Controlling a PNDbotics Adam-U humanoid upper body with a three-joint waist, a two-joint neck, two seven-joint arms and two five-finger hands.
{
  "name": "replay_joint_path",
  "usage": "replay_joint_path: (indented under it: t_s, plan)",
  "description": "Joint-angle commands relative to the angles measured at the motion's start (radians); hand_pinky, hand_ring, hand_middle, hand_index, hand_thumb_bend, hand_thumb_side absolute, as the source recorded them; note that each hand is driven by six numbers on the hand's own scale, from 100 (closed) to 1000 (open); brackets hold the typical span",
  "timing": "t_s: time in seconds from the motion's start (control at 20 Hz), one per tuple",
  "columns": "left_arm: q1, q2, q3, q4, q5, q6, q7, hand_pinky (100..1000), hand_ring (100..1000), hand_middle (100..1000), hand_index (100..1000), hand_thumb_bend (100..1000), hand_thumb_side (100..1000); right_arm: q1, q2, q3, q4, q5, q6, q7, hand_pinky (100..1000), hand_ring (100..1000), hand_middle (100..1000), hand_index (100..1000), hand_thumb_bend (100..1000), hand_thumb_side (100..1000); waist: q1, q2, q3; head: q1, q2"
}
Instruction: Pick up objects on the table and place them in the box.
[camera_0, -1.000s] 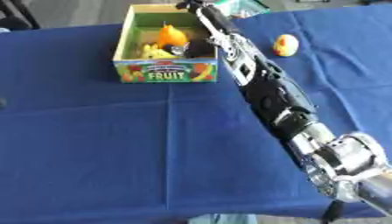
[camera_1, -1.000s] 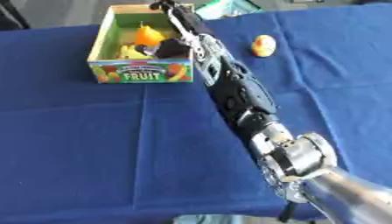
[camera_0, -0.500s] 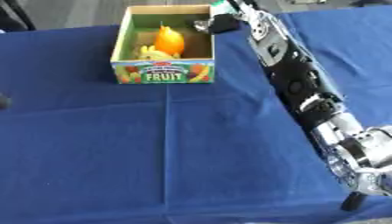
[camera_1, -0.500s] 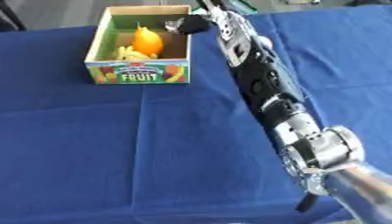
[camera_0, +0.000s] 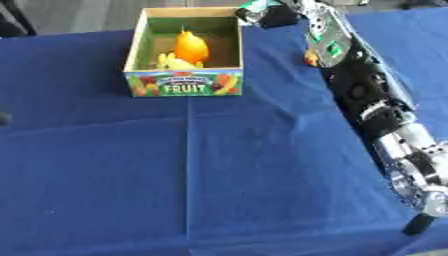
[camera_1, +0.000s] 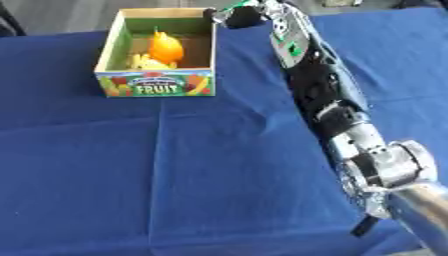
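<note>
At the far left of the blue surface (camera_0: 175, 180) the fruit box (camera_0: 184, 85) already holds an orange fruit (camera_0: 191, 46); beside its far right corner hovers the right robot hand (camera_0: 267, 15), its fingers' state unclear; just right, a small orange object (camera_0: 310, 58) peeks past the arm, seemingly next to collect.

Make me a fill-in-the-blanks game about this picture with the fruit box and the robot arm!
1. The tablecloth is the colour ____.
2. The big word printed on the front of the box is ____.
3. The orange fruit sits ____ the box.
4. The robot's right hand is near the box's far ____ corner.

Missing words: blue; FRUIT; inside; right
</note>
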Motion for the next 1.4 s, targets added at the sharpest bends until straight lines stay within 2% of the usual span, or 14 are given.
replay_joint_path:
  t_s: [0.05,0.2,0.25,0.4,0.6,1.05,1.4]
  plan:
    - [-0.005,0.025,0.011,-0.015,-0.001,-0.002,0.004,751,616,546,749,100,527,-0.011,-0.053,-0.022,0.015,0.004,0.024,-0.021,866,855,796,854,561,368,0.002,-0.017,-0.003,0.001,0.005]
    - [-0.004,0.026,0.011,-0.015,-0.001,-0.002,0.004,752,616,546,749,100,527,0.001,-0.071,-0.034,0.039,0.003,0.041,-0.035,866,854,792,849,534,344,0.004,-0.017,-0.007,-0.002,0.005]
    - [-0.003,0.026,0.012,-0.015,-0.001,-0.002,0.004,752,616,546,749,100,527,0.005,-0.076,-0.036,0.046,0.003,0.045,-0.040,866,854,792,848,557,365,0.005,-0.017,-0.009,-0.004,0.005]
    - [-0.001,0.027,0.012,-0.014,-0.001,-0.003,0.005,752,616,546,749,100,528,0.016,-0.089,-0.044,0.065,0.002,0.058,-0.052,866,855,789,843,535,348,0.007,-0.017,-0.013,-0.010,0.005]
    - [0.001,0.028,0.013,-0.013,-0.001,-0.003,0.005,752,615,546,749,100,527,0.027,-0.102,-0.051,0.089,0.003,0.073,-0.066,866,854,786,841,549,360,0.008,-0.018,-0.018,-0.019,0.005]
    - [0.003,0.028,0.015,-0.013,-0.001,-0.003,0.006,752,615,545,749,100,529,0.043,-0.118,-0.061,0.140,0.012,0.117,-0.101,862,850,773,827,537,345,0.010,-0.015,-0.021,-0.019,0.005]
    - [0.003,0.027,0.016,-0.013,-0.001,-0.003,0.006,753,615,545,749,100,530,0.051,-0.123,-0.056,0.164,0.010,0.129,-0.107,861,845,725,780,531,339,0.011,-0.012,-0.024,-0.016,0.005]
